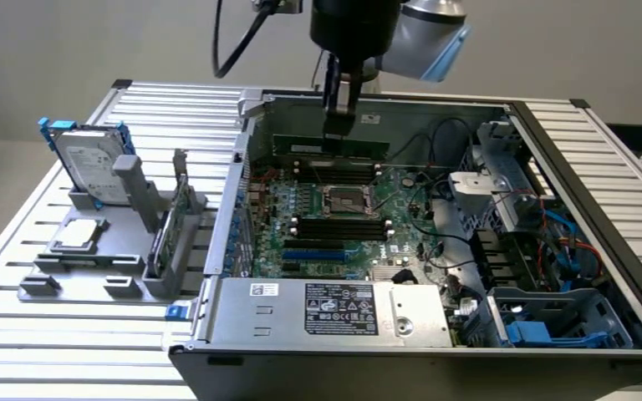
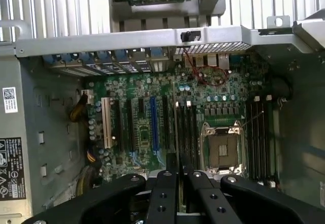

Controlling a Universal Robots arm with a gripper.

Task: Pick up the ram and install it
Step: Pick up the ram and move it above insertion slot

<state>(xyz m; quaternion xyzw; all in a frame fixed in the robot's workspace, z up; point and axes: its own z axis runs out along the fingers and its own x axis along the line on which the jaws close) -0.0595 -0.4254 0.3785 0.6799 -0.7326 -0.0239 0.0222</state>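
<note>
Installation is judged under way: the long, thin green ram stick (image 1: 298,147) is clamped on edge in the black hand (image 1: 338,129), near the black memory slots (image 1: 338,174) beside the square silver processor socket (image 1: 341,200), and square alignment over one slot is called for.

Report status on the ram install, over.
Gripper jaws shut on long thin green ram stick. Stick held above black memory slots, not seated. Nothing seen between stick and slots.

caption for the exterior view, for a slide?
Gripper holds the ram over the motherboard inside the open computer case.
</note>
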